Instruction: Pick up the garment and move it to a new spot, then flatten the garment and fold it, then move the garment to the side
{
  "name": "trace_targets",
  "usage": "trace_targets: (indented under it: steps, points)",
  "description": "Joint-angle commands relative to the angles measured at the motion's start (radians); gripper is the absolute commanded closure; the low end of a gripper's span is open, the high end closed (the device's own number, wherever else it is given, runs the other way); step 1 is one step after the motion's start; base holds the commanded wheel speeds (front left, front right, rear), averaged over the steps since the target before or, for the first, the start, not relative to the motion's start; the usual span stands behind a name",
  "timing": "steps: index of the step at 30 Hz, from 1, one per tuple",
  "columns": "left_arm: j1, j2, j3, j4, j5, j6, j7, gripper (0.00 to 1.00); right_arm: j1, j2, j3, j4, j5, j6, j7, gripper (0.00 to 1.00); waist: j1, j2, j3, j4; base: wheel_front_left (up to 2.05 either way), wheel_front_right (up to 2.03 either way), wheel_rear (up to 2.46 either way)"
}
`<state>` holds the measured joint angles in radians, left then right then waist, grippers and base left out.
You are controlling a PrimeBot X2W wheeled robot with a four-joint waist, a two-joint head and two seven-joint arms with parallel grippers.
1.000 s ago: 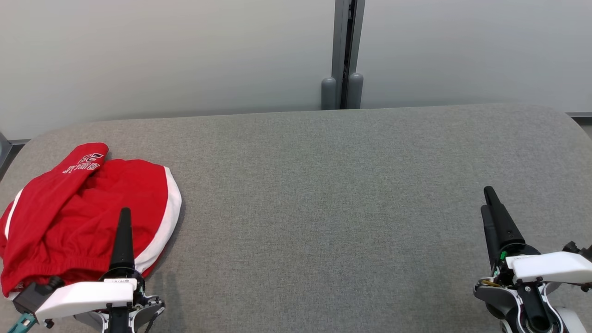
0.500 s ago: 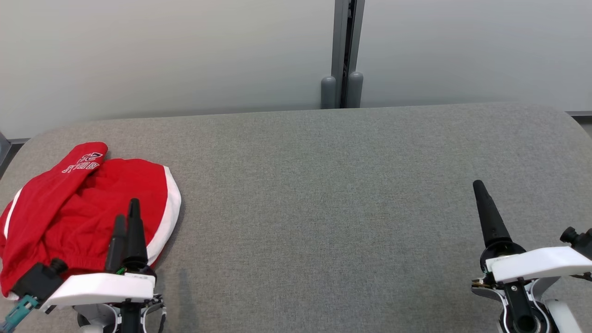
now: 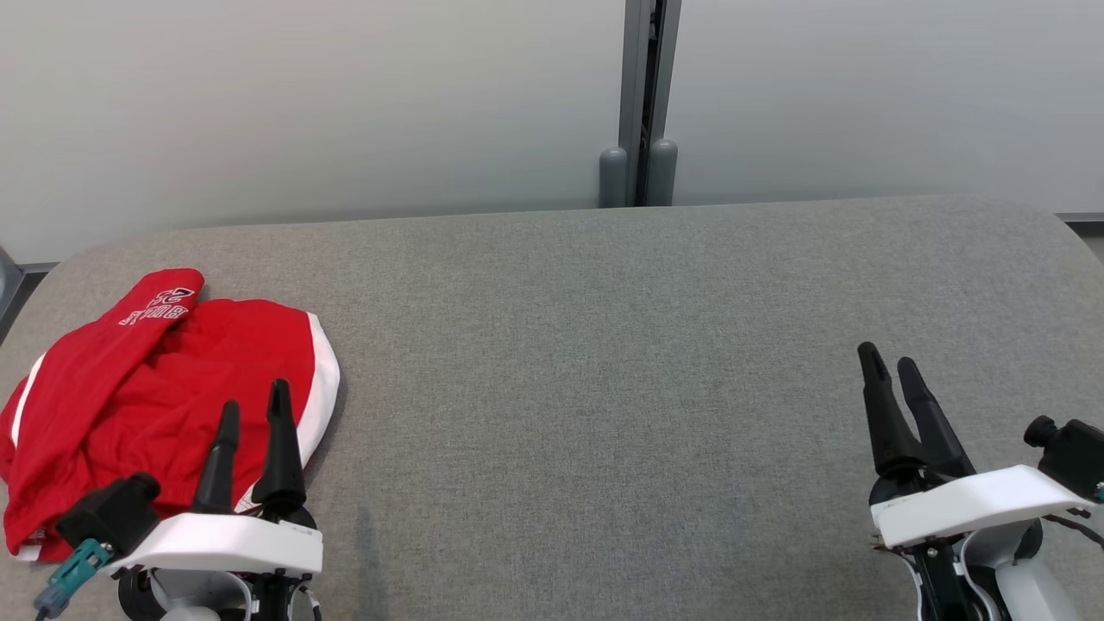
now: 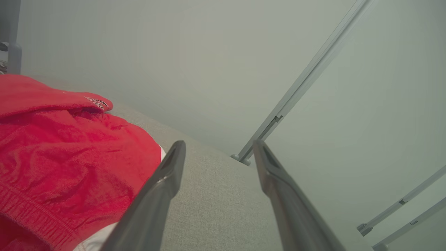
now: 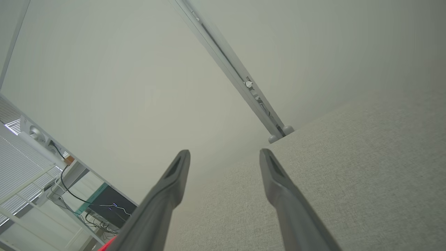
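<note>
The garment (image 3: 129, 405) — red with white trim — is seen crumpled at the left end of the grey padded table (image 3: 604, 345), white lettering showing on a fold at its far side. The left gripper (image 3: 254, 395) is held over the garment's near right edge, fingers spread, nothing between them; contact with the cloth cannot be judged. The right gripper (image 3: 887, 357) is held over bare table well apart at the right — fingers likewise spread, nothing gripped.
</note>
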<state>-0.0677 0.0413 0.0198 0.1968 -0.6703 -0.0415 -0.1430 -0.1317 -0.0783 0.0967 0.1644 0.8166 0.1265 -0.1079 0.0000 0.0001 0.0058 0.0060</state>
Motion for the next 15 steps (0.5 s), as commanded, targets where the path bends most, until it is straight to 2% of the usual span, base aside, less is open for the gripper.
trace_targets:
  steps: [1,15]
  points:
    - [-0.005,0.006,0.000,-0.010,0.038,0.008,-0.008,0.00,0.000,-0.014,0.003,-0.014,-0.038,0.005,-0.012,0.00,0.0000,-0.0001,-0.001,0.001,0.00,0.00,0.00]
    - [0.005,0.007,-0.010,-0.001,0.223,0.038,-0.039,0.00,0.008,-0.010,0.025,0.001,-0.249,0.005,-0.053,0.00,0.0000,-0.0001,-0.006,0.003,0.00,0.00,0.00]
